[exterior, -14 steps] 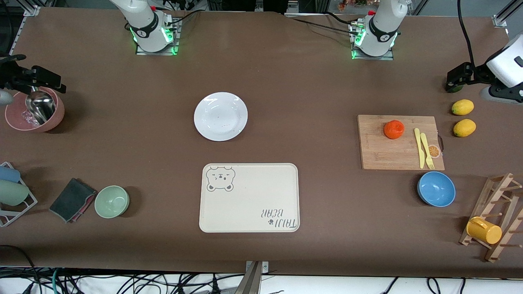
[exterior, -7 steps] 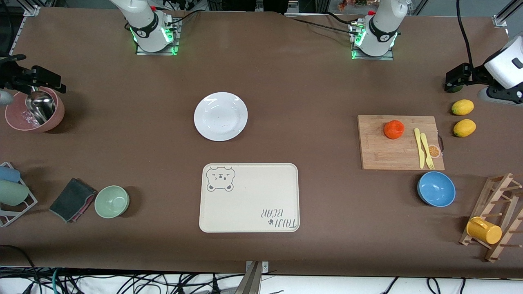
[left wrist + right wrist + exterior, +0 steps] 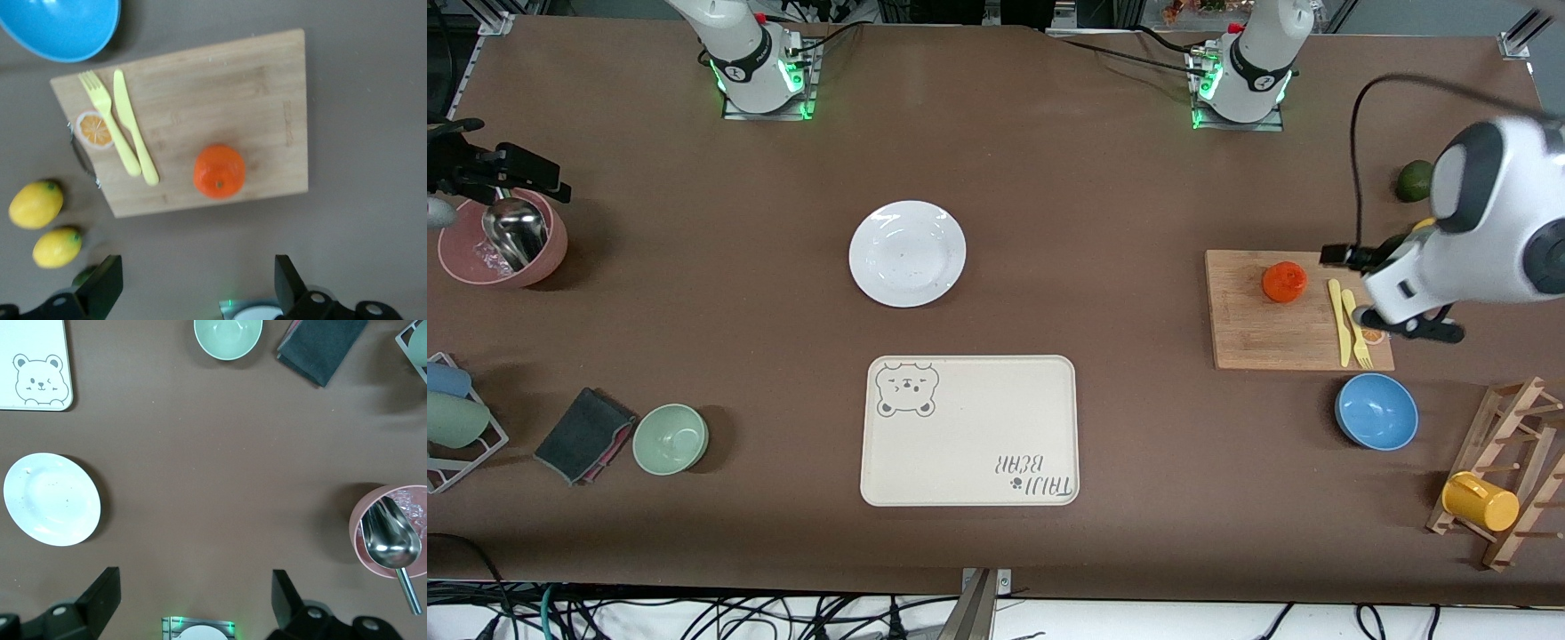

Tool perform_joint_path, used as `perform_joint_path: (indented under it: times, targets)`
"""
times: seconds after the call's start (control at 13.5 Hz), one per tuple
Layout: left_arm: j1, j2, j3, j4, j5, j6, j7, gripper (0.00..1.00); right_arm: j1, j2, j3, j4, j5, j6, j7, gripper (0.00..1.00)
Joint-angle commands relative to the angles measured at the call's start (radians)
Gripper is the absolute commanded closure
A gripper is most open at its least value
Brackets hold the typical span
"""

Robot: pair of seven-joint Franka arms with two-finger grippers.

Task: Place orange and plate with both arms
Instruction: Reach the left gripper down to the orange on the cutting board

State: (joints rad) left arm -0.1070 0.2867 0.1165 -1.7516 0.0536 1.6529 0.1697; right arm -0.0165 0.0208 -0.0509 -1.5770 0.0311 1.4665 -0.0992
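One plate point(image 3: 907, 253) lies on the bare table point(image 3: 1103, 196), farther from the front camera than the one bear tray point(image 3: 969, 430). One orange point(image 3: 1284, 282) sits on the one cutting board point(image 3: 1296, 311) beside one yellow knife point(image 3: 1337, 322) and one yellow fork point(image 3: 1354, 327). The right gripper point(image 3: 193, 600) hangs with fingers spread over bare table near the pink bowl point(image 3: 498, 242), the plate well apart. The left gripper point(image 3: 197, 283) hovers with fingers apart over that arm's end, the orange well below its fingertips point(image 3: 285, 275), untouched, two lemons point(image 3: 37, 204) nearby.

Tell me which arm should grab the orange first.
Left, probably. The left gripper hangs open above the cutting board where the orange sits; the right gripper is open near the pink bowl.
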Motion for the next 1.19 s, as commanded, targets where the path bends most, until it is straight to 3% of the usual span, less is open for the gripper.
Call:
perform_joint_path:
  times: [0.0, 0.3, 0.44, 0.74, 1.04, 1.11]
  targets:
    - [0.023, -0.060, 0.002, -0.168, -0.018, 0.167, -0.004, 0.00, -0.003, -0.007, 0.000, 0.008, 0.007, -0.015, -0.005, 0.00]
    - [0.024, -0.101, 0.002, -0.431, -0.020, 0.482, -0.051, 0.00, -0.003, -0.007, 0.000, 0.008, 0.007, -0.015, -0.005, 0.00]
    - [0.024, -0.087, 0.002, -0.501, -0.020, 0.601, -0.094, 0.00, -0.003, -0.007, 0.000, 0.005, 0.007, -0.015, -0.005, 0.00]
    - [0.032, -0.011, 0.002, -0.528, -0.029, 0.653, -0.099, 0.00, -0.003, -0.007, 0.000, 0.003, 0.007, -0.014, -0.005, 0.00]
    - [0.038, 0.049, 0.000, -0.525, -0.121, 0.651, -0.101, 0.00, -0.003, -0.007, -0.001, 0.003, 0.007, -0.014, -0.005, 0.00]
    - [0.036, 0.052, 0.000, -0.520, -0.121, 0.650, -0.090, 0.16, -0.005, -0.007, 0.000, 0.003, 0.007, -0.014, -0.005, 0.00]
